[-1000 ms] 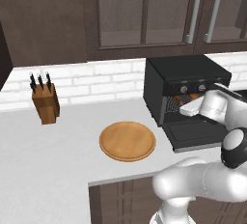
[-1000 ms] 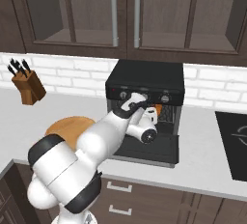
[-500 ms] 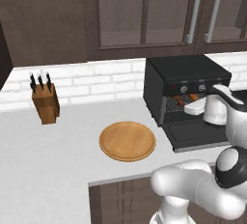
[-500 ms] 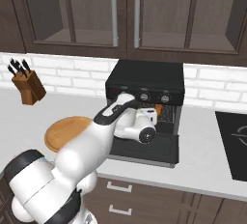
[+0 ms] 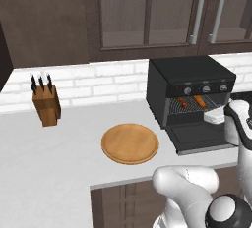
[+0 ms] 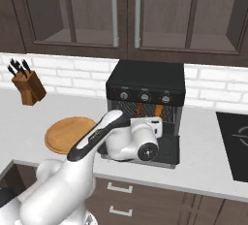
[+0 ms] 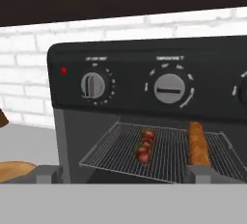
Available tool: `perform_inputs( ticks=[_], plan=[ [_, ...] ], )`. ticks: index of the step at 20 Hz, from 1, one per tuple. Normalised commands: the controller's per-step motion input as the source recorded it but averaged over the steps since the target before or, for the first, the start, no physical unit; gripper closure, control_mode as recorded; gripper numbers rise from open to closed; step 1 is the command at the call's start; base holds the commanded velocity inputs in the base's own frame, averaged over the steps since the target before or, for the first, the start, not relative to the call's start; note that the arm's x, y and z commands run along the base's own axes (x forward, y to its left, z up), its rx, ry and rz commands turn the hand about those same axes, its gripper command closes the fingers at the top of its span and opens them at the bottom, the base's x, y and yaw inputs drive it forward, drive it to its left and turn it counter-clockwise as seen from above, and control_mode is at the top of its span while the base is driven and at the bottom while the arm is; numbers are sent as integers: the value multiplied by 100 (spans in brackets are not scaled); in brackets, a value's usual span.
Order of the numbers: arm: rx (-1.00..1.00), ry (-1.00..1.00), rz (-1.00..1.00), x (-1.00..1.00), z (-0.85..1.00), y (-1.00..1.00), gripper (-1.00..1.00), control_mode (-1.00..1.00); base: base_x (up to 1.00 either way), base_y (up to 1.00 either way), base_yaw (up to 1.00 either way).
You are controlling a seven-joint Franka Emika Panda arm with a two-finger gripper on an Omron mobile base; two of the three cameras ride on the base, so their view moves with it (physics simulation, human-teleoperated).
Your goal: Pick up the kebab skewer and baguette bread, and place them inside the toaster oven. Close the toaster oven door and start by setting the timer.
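The short kebab skewer of dark red meat chunks (image 7: 144,146) and the slim golden-brown baguette bread (image 7: 198,144) lie side by side on the wire rack (image 7: 116,153) inside the black boxy toaster oven (image 5: 189,74). The black drop-down toaster oven door (image 5: 199,137) hangs open, so closing appears next. The fingers (image 7: 48,172) stand spread wide, empty, touching nothing.
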Motion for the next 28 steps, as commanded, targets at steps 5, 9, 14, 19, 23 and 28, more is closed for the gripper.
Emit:
perform_inputs(
  ticks=[5,9,14,19,23,28],
  plan=[
    [3,2,-5,-86,5,-25,-100,-100,0,0,0],
    [5,7,-3,-67,0,-18,-100,-100,0,0,0],
    [10,9,0,-21,-1,-27,-100,-100,0,0,0],
    [10,11,0,0,-17,-36,-100,-100,0,0,0],
    [5,4,0,0,-39,-38,-100,-100,0,0,0],
    [3,0,0,-1,-39,-37,-100,-100,0,0,0]
  ],
)
